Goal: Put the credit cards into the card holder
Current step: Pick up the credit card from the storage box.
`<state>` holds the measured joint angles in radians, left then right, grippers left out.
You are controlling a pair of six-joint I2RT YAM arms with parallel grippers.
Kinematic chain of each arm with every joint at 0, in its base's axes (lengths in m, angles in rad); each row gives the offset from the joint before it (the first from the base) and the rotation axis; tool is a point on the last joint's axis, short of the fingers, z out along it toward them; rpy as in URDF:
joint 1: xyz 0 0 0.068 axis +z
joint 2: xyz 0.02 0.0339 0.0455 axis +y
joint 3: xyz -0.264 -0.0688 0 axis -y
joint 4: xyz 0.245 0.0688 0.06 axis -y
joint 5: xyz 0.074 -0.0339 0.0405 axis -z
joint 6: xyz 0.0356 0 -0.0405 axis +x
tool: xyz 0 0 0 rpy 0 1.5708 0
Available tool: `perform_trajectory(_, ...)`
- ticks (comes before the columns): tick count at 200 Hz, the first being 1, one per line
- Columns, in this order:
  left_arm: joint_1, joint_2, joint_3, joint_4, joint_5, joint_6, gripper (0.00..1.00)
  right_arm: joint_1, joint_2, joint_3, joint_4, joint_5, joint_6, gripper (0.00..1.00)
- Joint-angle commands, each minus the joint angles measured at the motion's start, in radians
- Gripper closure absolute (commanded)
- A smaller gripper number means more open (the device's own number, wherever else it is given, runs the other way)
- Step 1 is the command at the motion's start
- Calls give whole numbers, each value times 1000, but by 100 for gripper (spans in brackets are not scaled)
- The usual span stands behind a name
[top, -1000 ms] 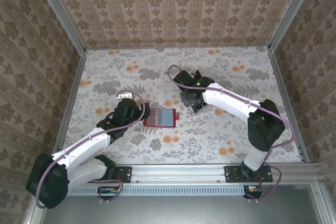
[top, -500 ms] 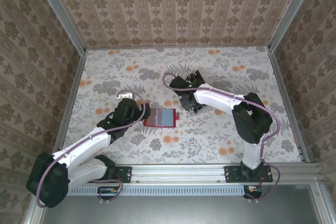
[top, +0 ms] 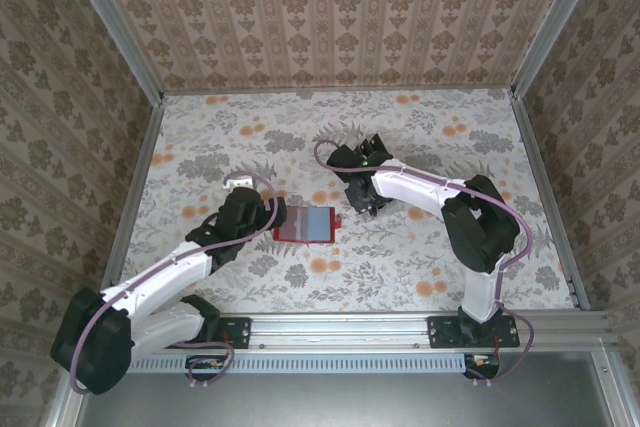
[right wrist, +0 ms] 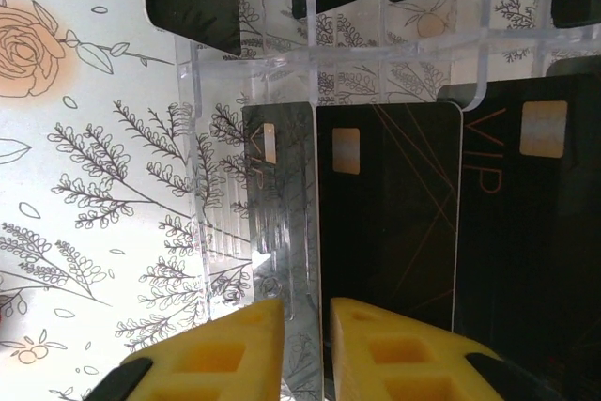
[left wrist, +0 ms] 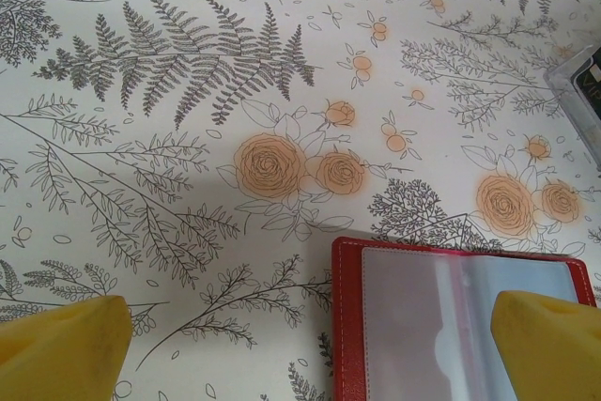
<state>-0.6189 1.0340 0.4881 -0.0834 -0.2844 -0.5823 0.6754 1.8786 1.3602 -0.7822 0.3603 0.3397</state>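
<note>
Having moved down, the right gripper (right wrist: 306,312) is straddling a credit card (right wrist: 390,223) edge in the clear rack (right wrist: 235,72), its jaws almost together; whether it is gripping, I cannot tell. The left gripper (left wrist: 308,340) is staying wide open, hovering by the far-left corner of the red card holder (top: 305,223), which is lying left of the rack.

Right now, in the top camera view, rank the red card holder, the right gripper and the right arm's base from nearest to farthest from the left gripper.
Measured from the left gripper:
1. card holder, lying just to its right.
2. right gripper, farther right, mid-table.
3. right arm's base, far right at the table's near edge.
</note>
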Motion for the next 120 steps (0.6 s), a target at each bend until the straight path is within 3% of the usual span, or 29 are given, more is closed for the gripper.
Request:
perform_trajectory(1, 8, 0, 3, -7, 2, 14, 0, -7, -6, -12, 10, -29, 5, 82)
perform_trajectory(97, 8, 3, 7, -9, 7, 14, 0, -14, -53, 1, 12, -75, -5, 100)
perform_trajectory(120, 8, 5, 9, -15, 9, 15, 0, -15, -83, 14, 3, -87, -11, 100)
